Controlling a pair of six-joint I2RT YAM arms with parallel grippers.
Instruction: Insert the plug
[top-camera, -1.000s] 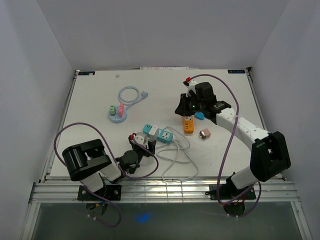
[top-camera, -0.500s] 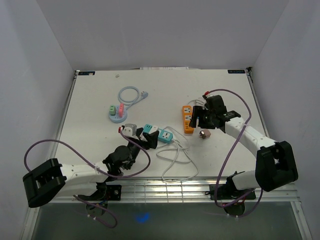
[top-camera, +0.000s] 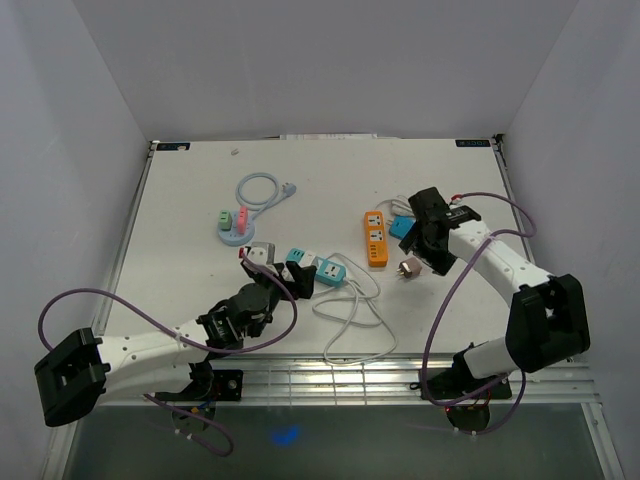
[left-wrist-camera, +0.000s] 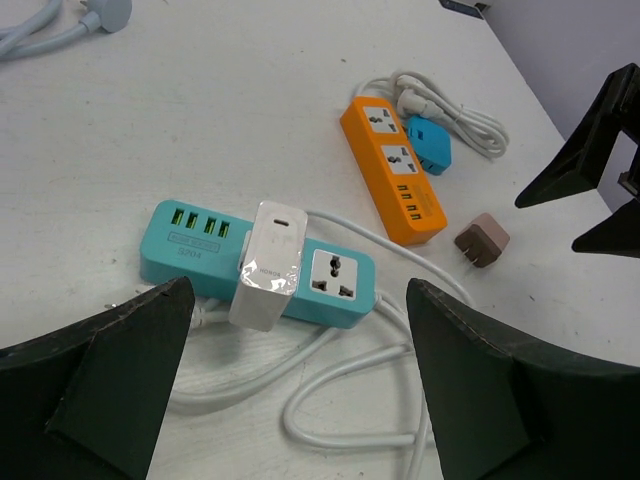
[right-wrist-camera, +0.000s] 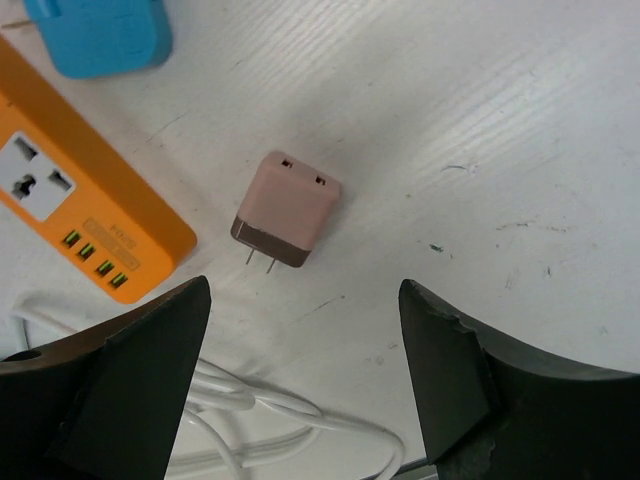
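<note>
A pink-and-brown plug (right-wrist-camera: 285, 210) lies loose on the white table, its prongs toward the left; it also shows as the plug (top-camera: 408, 267). My right gripper (right-wrist-camera: 305, 288) (top-camera: 432, 258) hovers open just short of it, touching nothing. An orange power strip (top-camera: 375, 238) (right-wrist-camera: 90, 215) lies left of the plug, with a blue plug (top-camera: 400, 228) (right-wrist-camera: 100, 35) beside it. A teal power strip (left-wrist-camera: 340, 280) (top-camera: 325, 268) carries a white charger (left-wrist-camera: 270, 262) in one socket. My left gripper (left-wrist-camera: 300, 290) (top-camera: 290, 281) stands open over that strip with nothing between its fingers.
The teal strip's white cable (top-camera: 350, 315) loops over the table toward the near edge. A round pale-blue socket hub (top-camera: 235, 230) with pink and green plugs and a coiled cord (top-camera: 262, 188) sits at the back left. White walls enclose the table.
My left arm has risen over the teal strip and its jaws have widened. My right gripper has swung from over the orange strip toward the pink plug and opened.
</note>
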